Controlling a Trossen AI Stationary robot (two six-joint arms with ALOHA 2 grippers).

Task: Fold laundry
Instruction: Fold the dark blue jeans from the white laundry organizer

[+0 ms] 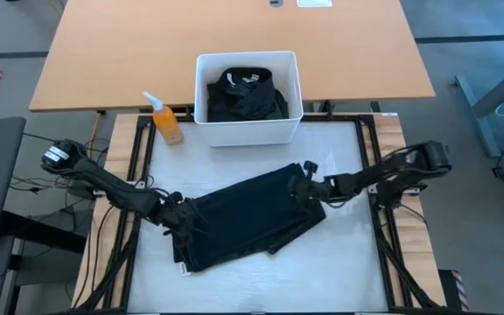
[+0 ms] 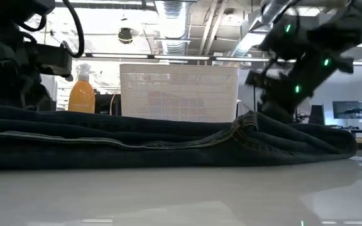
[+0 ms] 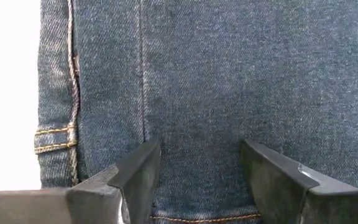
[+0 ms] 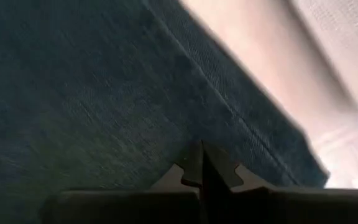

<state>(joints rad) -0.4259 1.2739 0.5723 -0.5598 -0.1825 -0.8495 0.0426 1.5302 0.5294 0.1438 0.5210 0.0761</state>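
Observation:
A pair of dark blue jeans, folded into a slanted oblong, lies flat on the white table top. My left gripper is at the jeans' left end. It is open, and its fingers point down over the denim beside a belt loop. My right gripper is shut, at the jeans' far right corner. More dark laundry lies heaped in the white bin. My left gripper's open fingers stand just over the denim near the waistband; whether they touch it cannot be told. My right gripper's shut fingertips slant down at the jeans' far right corner; whether they touch the cloth cannot be told.
The white bin stands at the table's far edge, with an orange spray bottle to its left. Bare white table lies near the front edge. A wooden desk is beyond the bin.

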